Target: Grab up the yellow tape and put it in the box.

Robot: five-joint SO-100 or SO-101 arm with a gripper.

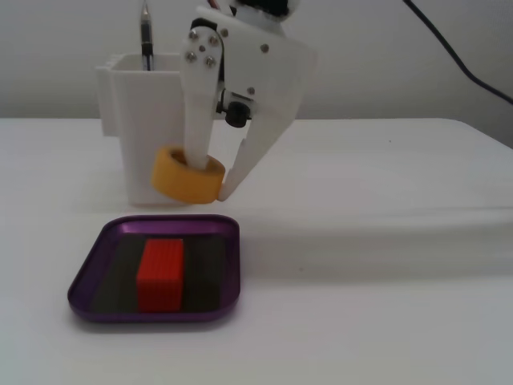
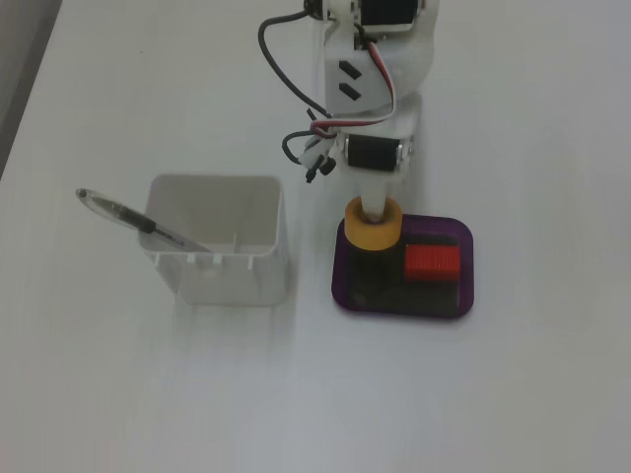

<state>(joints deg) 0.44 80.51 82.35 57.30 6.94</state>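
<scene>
While a red block (image 1: 160,274) sits in the purple box (image 1: 88,281) on the desk (image 1: 385,265), the yellow tape (image 1: 186,176) hangs above its far edge, pinched by the fingers (image 1: 210,180), before a white pen holder (image 1: 132,120).

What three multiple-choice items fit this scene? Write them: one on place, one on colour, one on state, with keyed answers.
1. Where does the ridged red plastic block lie?
A. Inside the shallow purple metallic tray
B. Inside the tall white plastic pen holder
C. On the bare table

2. What colour is the small roll of tape?
A. Blue
B. Yellow-orange
C. Green

3. What state is the roll of tape in?
A. Lying flat on the table
B. Standing in the pen holder
C. Held off the table by the white claw, one finger through its core

Answers: 1 A, the block sits on the tray's dark floor. 2 B, both fixed views show yellow-orange. 3 C, the roll hangs above the tray's rim, gripped.
</scene>
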